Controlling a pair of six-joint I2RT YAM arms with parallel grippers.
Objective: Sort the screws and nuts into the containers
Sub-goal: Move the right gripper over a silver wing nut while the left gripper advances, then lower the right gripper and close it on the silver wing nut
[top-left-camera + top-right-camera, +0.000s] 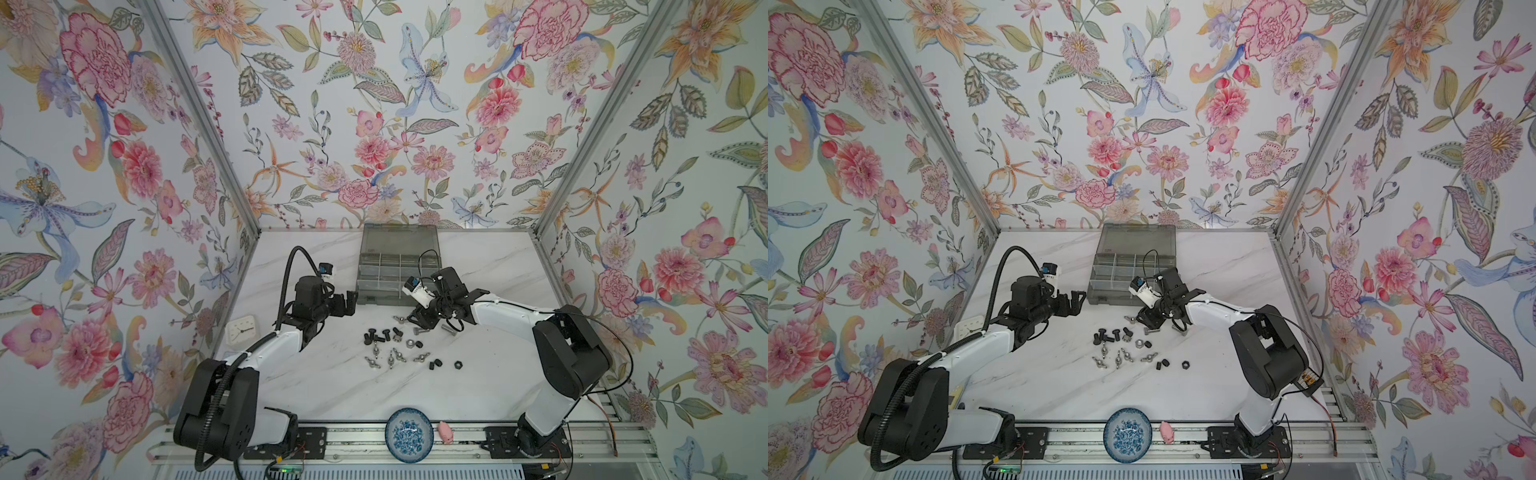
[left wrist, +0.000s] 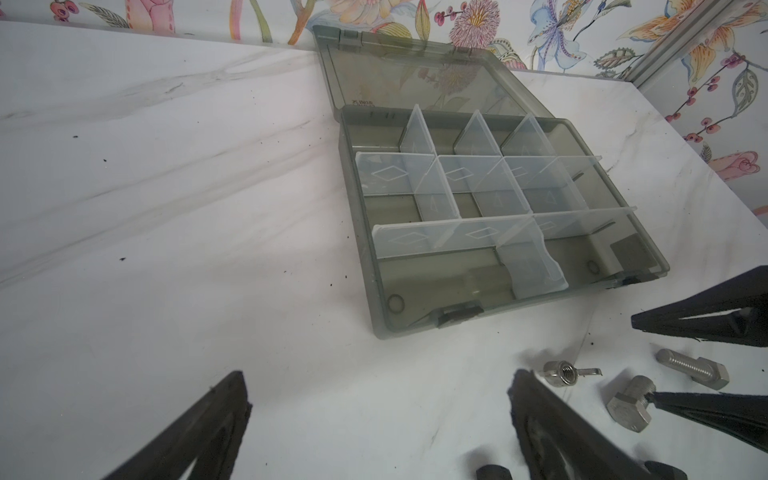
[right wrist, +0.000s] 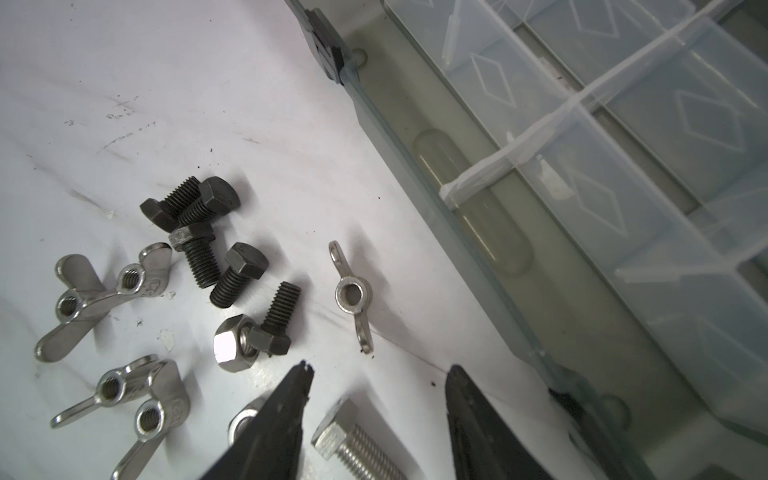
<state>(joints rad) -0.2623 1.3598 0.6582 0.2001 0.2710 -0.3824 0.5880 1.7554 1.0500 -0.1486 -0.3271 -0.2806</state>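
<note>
The screws and nuts lie loose on the marble table: black screws (image 1: pixel 380 336) (image 3: pixel 208 232), silver wing nuts (image 1: pixel 390 357) (image 3: pixel 99 291) and black hex nuts (image 1: pixel 458 364). My right gripper (image 1: pixel 424 322) (image 3: pixel 380 370) is low over the table. Its jaws are open on either side of a silver screw (image 3: pixel 353 444) (image 2: pixel 694 368), with a gap on both sides. A second silver screw (image 2: pixel 627 403) lies just outside one finger. The containers are compartments of the grey organizer box (image 1: pixel 376 300) (image 2: pixel 415 324) (image 3: pixel 478 249), lid open, just behind. My left gripper (image 1: pixel 351 301) (image 2: pixel 379 376) hangs open and holds nothing, left of the box's front.
A single wing nut (image 3: pixel 353 299) (image 2: pixel 561 372) lies between the right gripper and the box. A blue-and-white bowl (image 1: pixel 409 434) and a small pink object (image 1: pixel 446 432) sit at the front edge. A white clock (image 1: pixel 242 330) lies at the left wall.
</note>
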